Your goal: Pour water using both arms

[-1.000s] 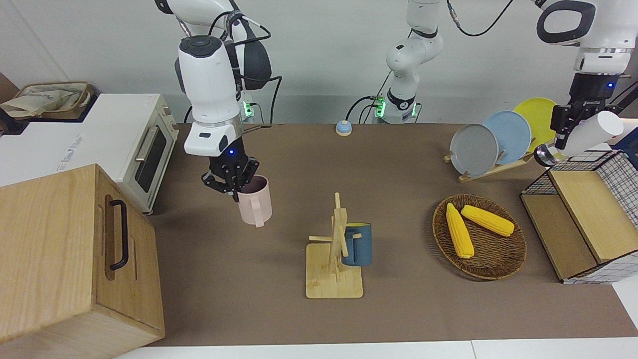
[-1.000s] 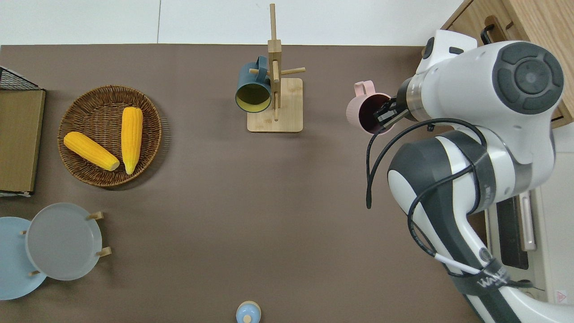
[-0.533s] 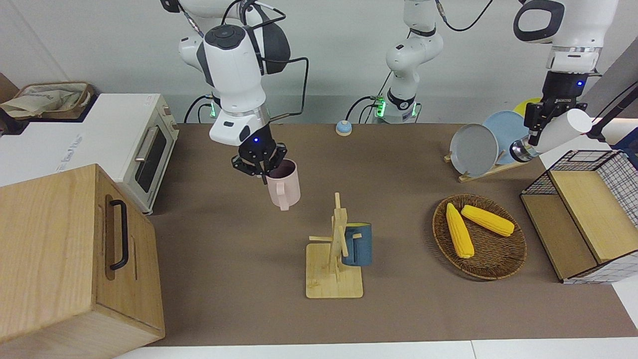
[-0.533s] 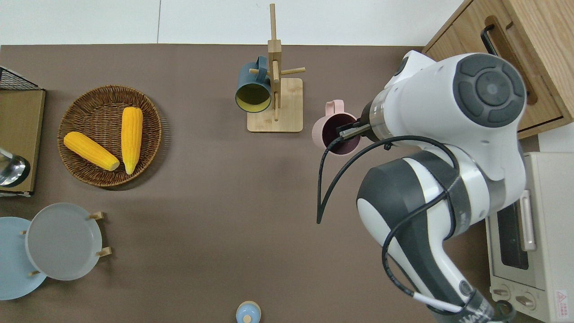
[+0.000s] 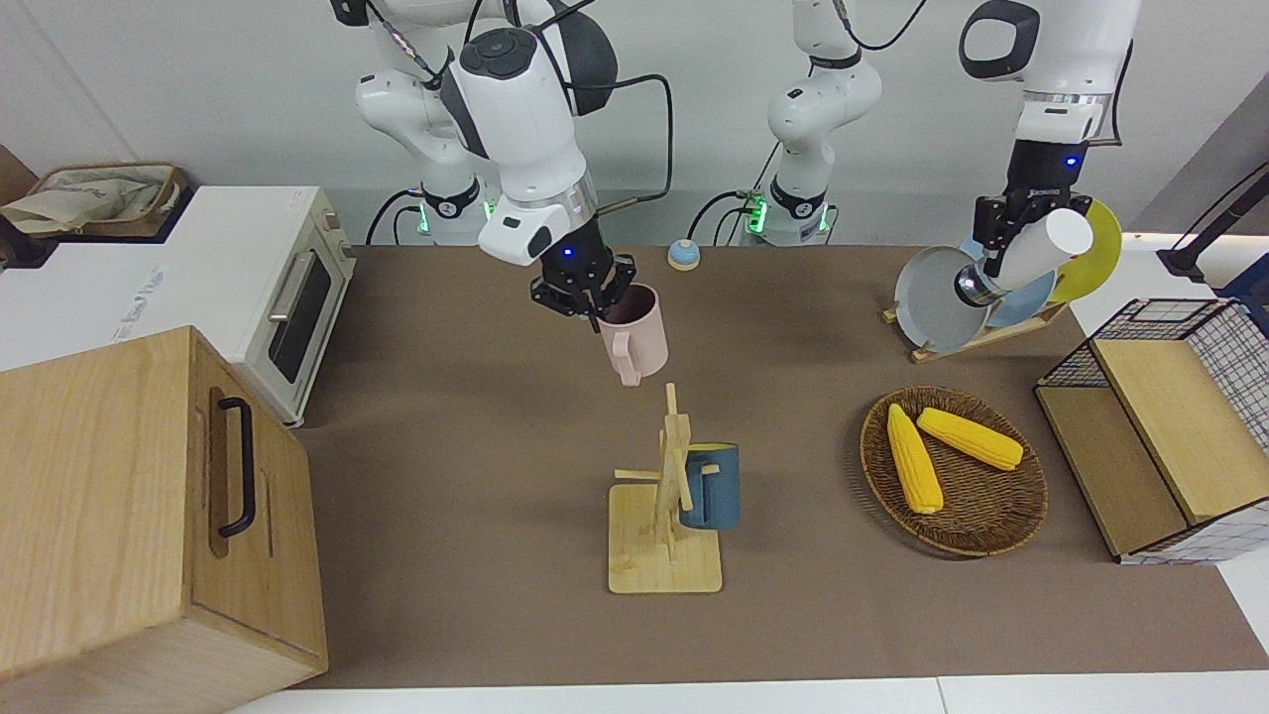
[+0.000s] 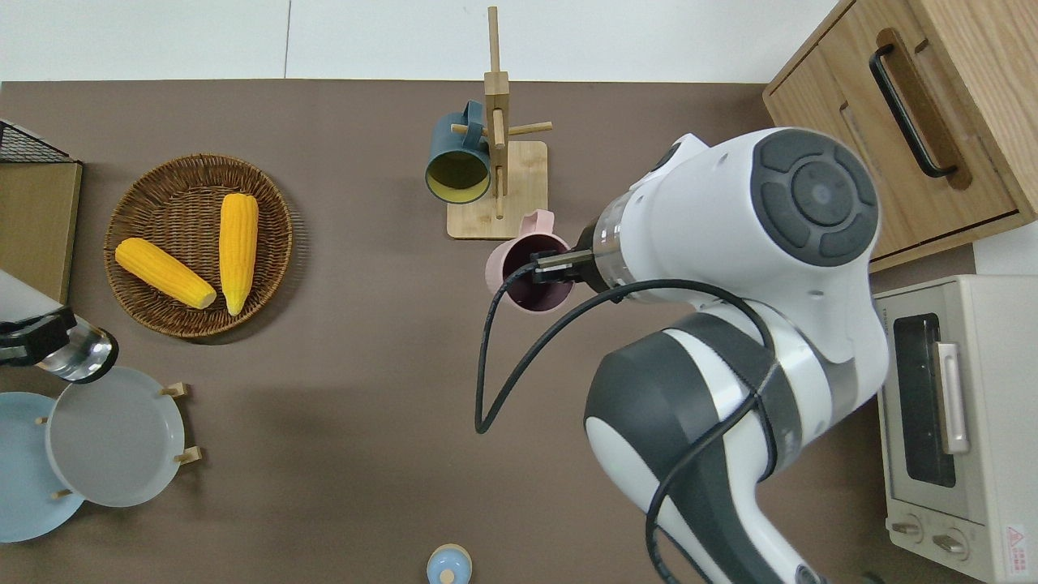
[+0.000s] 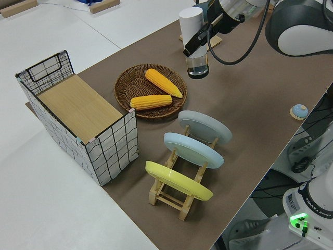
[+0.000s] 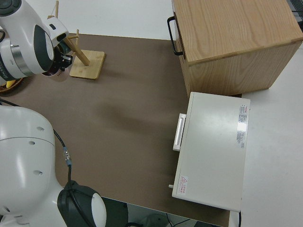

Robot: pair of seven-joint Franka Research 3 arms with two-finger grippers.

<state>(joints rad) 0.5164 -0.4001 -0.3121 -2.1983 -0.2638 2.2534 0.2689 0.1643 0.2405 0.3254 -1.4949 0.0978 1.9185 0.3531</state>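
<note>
Pink mug, front view: mug (image 5: pixel 633 332) hangs from the right gripper (image 5: pixel 583 295), jaws clamped on its rim.
Overhead view: mug over bare table (image 6: pixel 349 389) beside the rack (image 6: pixel 496 188).
Left side view: left gripper (image 7: pixel 196 41) grips a tilted white-capped bottle (image 7: pixel 193 42).

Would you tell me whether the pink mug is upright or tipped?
Nearly upright: the pink mug hangs in the air from the right gripper, which holds its rim, mouth facing up and handle pointing away from the robots.

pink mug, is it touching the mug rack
Apart. The front view shows the pink mug held up in the right gripper, with bare table between it and the rack.
</note>
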